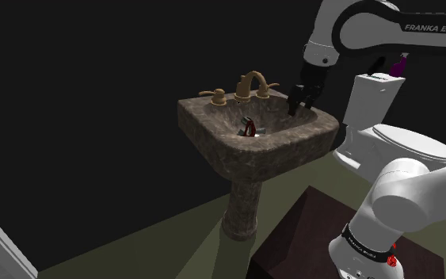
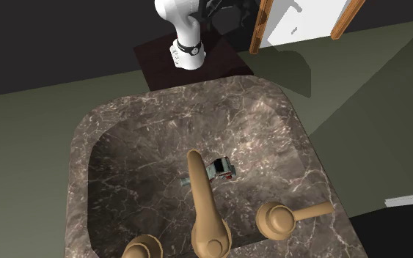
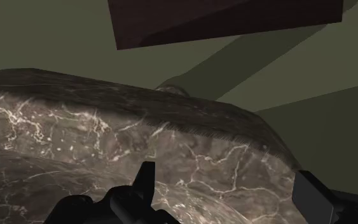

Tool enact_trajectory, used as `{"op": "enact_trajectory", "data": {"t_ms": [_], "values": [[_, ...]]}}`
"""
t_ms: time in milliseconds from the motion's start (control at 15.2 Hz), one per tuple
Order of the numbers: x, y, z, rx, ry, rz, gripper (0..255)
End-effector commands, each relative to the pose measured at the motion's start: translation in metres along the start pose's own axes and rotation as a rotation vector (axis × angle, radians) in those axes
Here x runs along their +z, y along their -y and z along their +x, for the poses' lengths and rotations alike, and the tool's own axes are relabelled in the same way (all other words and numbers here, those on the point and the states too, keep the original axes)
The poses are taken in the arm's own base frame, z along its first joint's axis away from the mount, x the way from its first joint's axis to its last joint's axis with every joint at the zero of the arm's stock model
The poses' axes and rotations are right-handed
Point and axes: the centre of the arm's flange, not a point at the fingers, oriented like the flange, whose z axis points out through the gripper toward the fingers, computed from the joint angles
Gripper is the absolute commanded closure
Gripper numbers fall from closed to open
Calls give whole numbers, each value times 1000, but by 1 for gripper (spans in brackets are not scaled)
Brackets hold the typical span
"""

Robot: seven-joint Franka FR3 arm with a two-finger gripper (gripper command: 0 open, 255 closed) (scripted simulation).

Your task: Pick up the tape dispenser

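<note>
A small grey tape dispenser (image 1: 249, 128) with a red and black roll lies in the basin of a dark marbled pedestal sink (image 1: 292, 141). From above, the tape dispenser (image 2: 221, 169) sits just in front of the faucet spout, near the middle of the sink (image 2: 197, 91). My black gripper (image 1: 302, 99) hangs over the sink's rim on the shoulder view's right, up and to the right of the dispenser, apart from it. In the wrist view the gripper (image 3: 227, 173) is open, with the sink's rim (image 3: 171, 133) below its fingers and nothing between them.
A bronze faucet (image 1: 251, 83) with two handles stands at the back of the sink. A white toilet (image 1: 387, 135) with a purple bottle (image 1: 400, 65) on its tank stands beyond the gripper. My dark stand (image 1: 308, 230) is beside the pedestal. A white door (image 2: 300, 18) is behind it.
</note>
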Motion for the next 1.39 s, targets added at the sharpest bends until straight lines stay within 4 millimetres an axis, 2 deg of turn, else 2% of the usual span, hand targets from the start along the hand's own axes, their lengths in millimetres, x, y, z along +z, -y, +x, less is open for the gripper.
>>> {"op": "enact_trajectory", "data": {"t_ms": [0,1320], "values": [[0,0,0,0,0,0,0],[145,-85,221,-52,95,31,0]]}}
